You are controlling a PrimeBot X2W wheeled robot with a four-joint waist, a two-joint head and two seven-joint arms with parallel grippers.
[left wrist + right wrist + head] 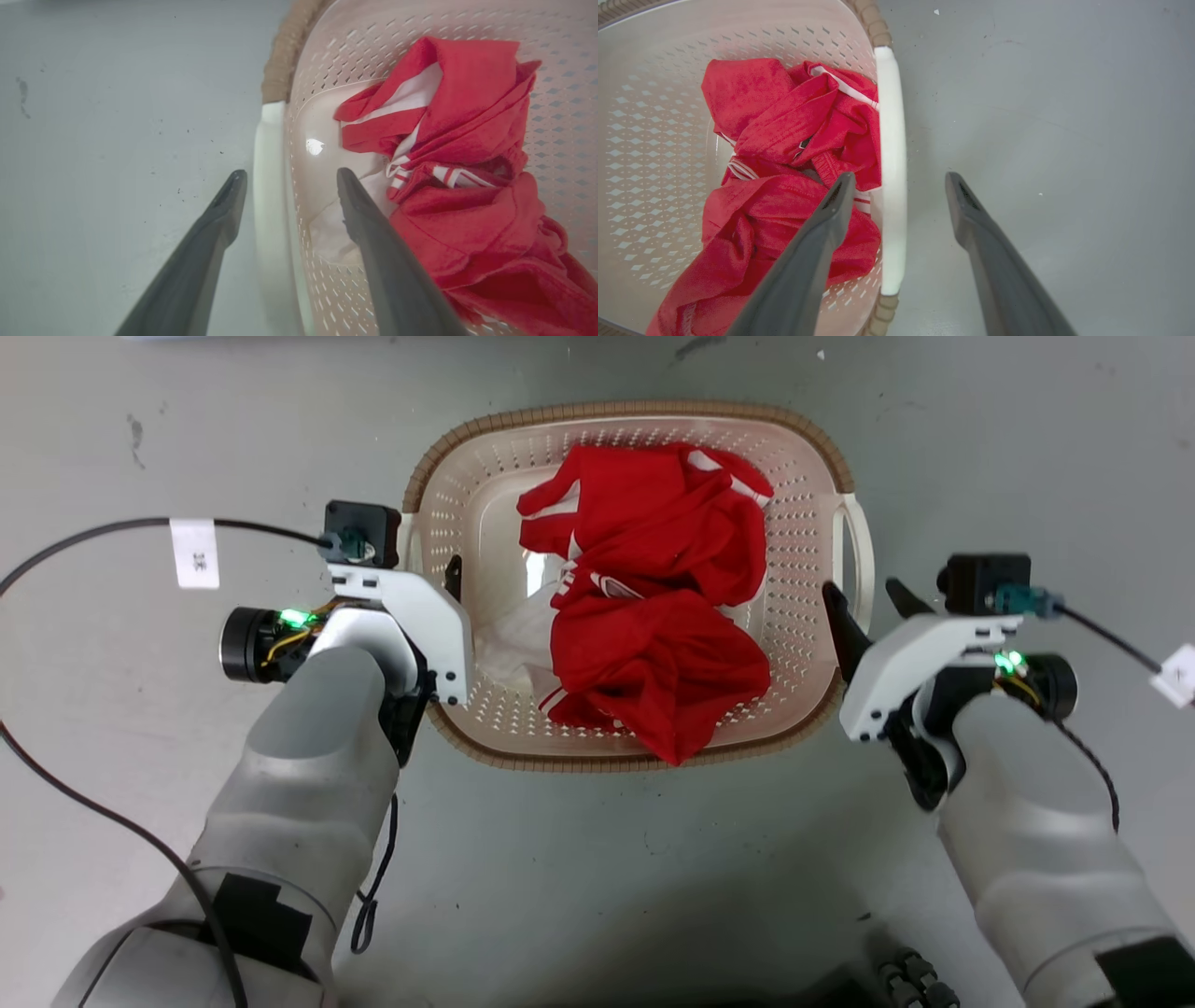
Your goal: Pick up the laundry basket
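Laundry basket (810, 644) — perforated cream plastic, woven-look rim (635, 409); left gripper (290, 173), right gripper (900, 176) gape astride white handles (892, 140).

There is one laundry basket (635, 409), and it has two white handles (857, 560). It holds one heap of red clothes (653, 644); the number of pieces I cannot tell. Two grippers are there, the left gripper (290, 173) and the right gripper (900, 177), each with two fingers (373, 242).
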